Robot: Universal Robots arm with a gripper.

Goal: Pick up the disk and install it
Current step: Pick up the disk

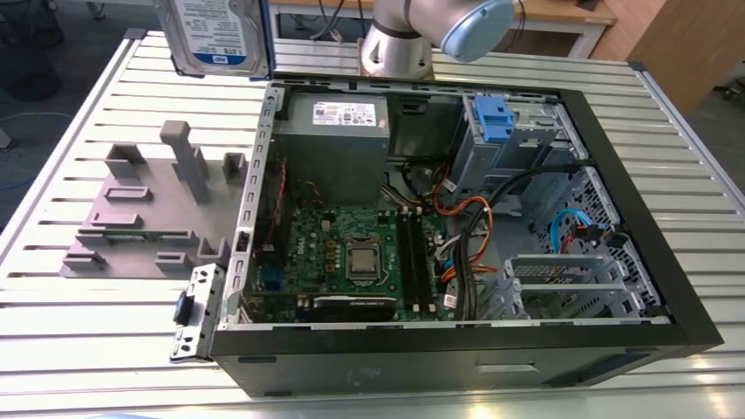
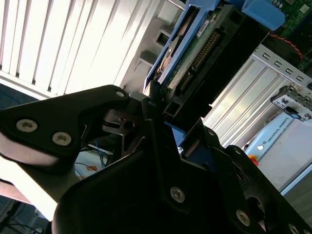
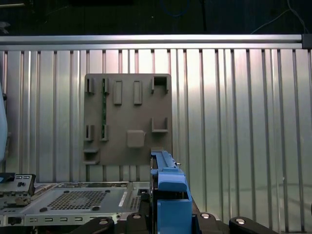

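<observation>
The disk (image 1: 216,35), a silver hard drive with a white-and-blue label and blue rails, hangs upright in the air above the table's far corner, at the exterior view's upper left. In the second wrist view my black gripper (image 2: 158,105) is shut on the near end of the disk (image 2: 204,46), whose green circuit board and connector face the camera. In the first wrist view the disk's blue rail (image 3: 168,190) rises edge-on from between the gripper's knuckles (image 3: 168,225). The open computer case (image 1: 652,218) lies to the exterior view's right of the held disk.
A grey slotted holder (image 1: 152,209) (image 3: 127,119) rests on the ribbed metal table (image 1: 70,323). Inside the case, a grey drive bay carries a blue bracket (image 1: 494,118); a power supply (image 1: 335,131), motherboard (image 1: 349,253) and cables (image 1: 466,218) occupy the rest. The arm's base (image 1: 402,39) stands behind the case.
</observation>
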